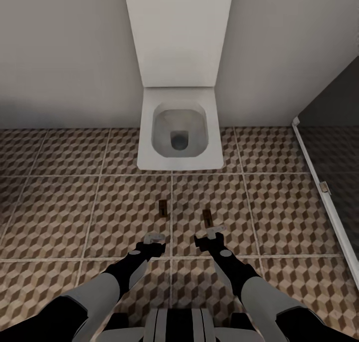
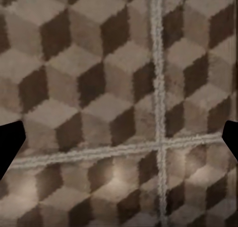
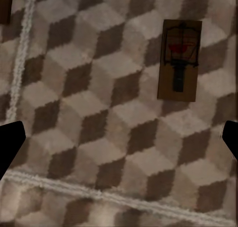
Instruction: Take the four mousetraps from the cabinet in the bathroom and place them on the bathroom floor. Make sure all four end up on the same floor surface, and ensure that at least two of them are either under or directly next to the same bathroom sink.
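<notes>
Down at the bottom of the head view sits the robot's own trunk, with both arms reaching forward over the bathroom floor (image 1: 75, 207); the left tool (image 1: 154, 240) hangs just left of centre, low in the frame, and the right tool (image 1: 212, 234) just right of centre; both are empty. In the left wrist view the dark fingertips (image 2: 11, 142) sit at the far edges of the picture, spread wide, with nothing but cube-pattern tile and a crossing of pale grout lines between them; same story in the right wrist view, fingertips (image 3: 10, 145) wide apart at the edges, bare tile in the gap.

A little farther out, two mousetraps lie flat on the tiles; the left mousetrap (image 1: 162, 208) lies just left of a vertical grout line, ahead of the left tool; the right mousetrap (image 1: 207, 217) lies just beyond the right tool, and the right wrist view catches it clearly (image 3: 179, 60), tan board, dark spring bar, red mark, apart from the fingers.

Beyond them, upper centre of the head view, stands a white square toilet (image 1: 179, 132) against a grey wall (image 1: 65, 52); at the right edge runs the glass shower wall (image 1: 331, 147) with its white frame.
</notes>
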Controlling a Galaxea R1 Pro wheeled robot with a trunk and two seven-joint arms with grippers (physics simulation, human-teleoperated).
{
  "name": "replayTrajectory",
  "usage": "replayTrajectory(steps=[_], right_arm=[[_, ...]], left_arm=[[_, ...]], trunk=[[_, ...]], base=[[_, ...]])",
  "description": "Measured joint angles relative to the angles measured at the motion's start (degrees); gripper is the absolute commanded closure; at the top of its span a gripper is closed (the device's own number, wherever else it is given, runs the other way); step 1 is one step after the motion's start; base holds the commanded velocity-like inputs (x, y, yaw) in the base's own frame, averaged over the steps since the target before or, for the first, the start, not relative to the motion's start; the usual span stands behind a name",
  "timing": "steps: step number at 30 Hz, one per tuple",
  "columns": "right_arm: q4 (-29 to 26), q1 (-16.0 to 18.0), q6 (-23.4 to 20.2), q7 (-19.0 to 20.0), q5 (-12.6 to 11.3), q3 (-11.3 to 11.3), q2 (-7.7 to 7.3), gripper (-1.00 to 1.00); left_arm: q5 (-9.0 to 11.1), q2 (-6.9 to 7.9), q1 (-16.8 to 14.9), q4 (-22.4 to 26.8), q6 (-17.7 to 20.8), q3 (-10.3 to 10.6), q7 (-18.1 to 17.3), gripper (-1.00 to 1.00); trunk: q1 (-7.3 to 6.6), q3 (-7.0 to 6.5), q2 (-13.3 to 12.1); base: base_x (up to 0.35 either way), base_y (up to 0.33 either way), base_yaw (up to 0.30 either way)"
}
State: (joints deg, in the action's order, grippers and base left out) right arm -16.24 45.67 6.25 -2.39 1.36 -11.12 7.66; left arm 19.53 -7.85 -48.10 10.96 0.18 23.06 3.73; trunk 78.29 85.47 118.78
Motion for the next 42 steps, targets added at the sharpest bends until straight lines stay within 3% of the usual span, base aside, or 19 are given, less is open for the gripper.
replayTrajectory(steps=[19, 28, 42], right_arm=[[0.0, 0.0, 0.0, 0.2, 0.0, 0.0, -0.54, -1.00], [1.4, 0.0, 0.0, 4.3, 0.2, -0.3, -1.61, -1.00], [1.8, 0.0, 0.1, 5.8, 0.2, -0.3, -2.65, -1.00]], left_arm=[[0.0, 0.45, 0.0, -0.4, 0.0, 0.0, 0.0, -1.00], [0.1, 0.63, 0.4, -0.6, 0.0, 0.0, 0.0, -1.00], [0.0, 2.50, 0.9, -1.3, -0.1, 0.0, 0.0, -1.00]], trunk=[[-4.17, -3.41, -7.6], [-6.15, -5.03, -11.2], [-9.23, -7.54, -16.8]], base=[[0.000, 0.000, 0.000], [0.000, 0.000, 0.000], [0.000, 0.000, 0.000]])
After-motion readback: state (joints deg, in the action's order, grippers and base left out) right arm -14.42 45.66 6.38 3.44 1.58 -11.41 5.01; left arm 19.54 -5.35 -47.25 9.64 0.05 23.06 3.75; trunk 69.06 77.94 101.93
